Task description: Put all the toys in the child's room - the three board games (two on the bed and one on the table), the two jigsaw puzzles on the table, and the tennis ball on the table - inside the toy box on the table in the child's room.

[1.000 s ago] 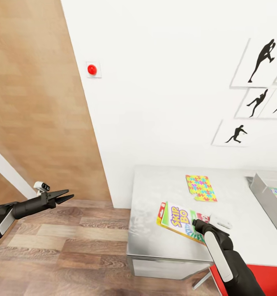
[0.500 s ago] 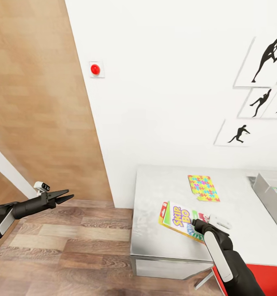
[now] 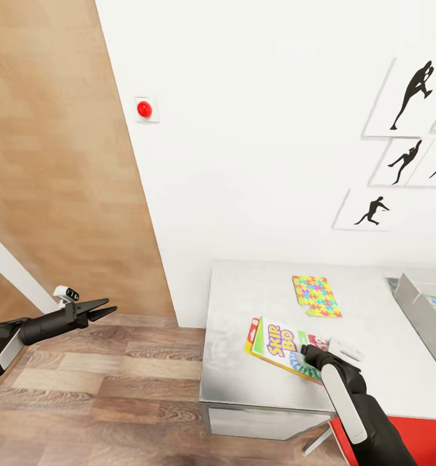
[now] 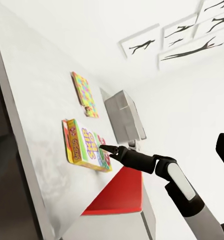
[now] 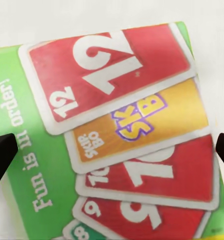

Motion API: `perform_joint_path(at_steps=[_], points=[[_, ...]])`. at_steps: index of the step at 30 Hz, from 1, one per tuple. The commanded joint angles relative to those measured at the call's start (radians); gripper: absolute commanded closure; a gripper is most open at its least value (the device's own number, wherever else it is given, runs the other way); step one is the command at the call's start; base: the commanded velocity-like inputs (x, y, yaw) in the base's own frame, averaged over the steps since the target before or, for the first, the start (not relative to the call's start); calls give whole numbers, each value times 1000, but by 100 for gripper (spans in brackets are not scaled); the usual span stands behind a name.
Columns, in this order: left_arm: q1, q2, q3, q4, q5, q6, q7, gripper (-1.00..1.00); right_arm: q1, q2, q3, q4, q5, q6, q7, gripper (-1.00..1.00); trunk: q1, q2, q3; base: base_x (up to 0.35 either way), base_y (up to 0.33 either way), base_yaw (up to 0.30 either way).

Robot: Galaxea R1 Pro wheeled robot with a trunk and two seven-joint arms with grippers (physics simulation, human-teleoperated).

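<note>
The Skip-Bo box (image 3: pixel 281 344) lies flat near the worktop's (image 3: pixel 244 382) front edge, with its own yellow and red edge showing at its nine o'clock side. It looks thin, stiff and light, with a glossy printed lid that I'd expect to be slick, so a pinch across one short edge seems better than pressing on the face.

The right end effector (image 3: pixel 314 355) sits right over the box's four o'clock corner; in the wrist view its dark fingertips (image 5: pixel 2 152) stand wide apart on either side of the lid, gripping nothing.

At one o'clock from the box lies a puzzle (image 3: pixel 316 296), well apart. The toy box (image 3: pixel 415 307) stands at three o'clock by the worktop's right end.

The left end effector (image 3: pixel 105 308) hangs over the floor off at nine o'clock, its fingers slightly parted and empty.
</note>
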Motion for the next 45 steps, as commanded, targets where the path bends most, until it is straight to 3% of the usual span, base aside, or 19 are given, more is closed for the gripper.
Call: perform_joint_path(at_steps=[1,45], points=[[-1,0,-1,0,1,11,-4,-100,-1,-1,0,37,-2,8,-10,-100,1,-2,-2,0,-59,0],[-1,0,-1,0,0,11,-4,-100,-1,0,-1,35,-2,7,-10,-100,1,-2,-2,0,-29,0]])
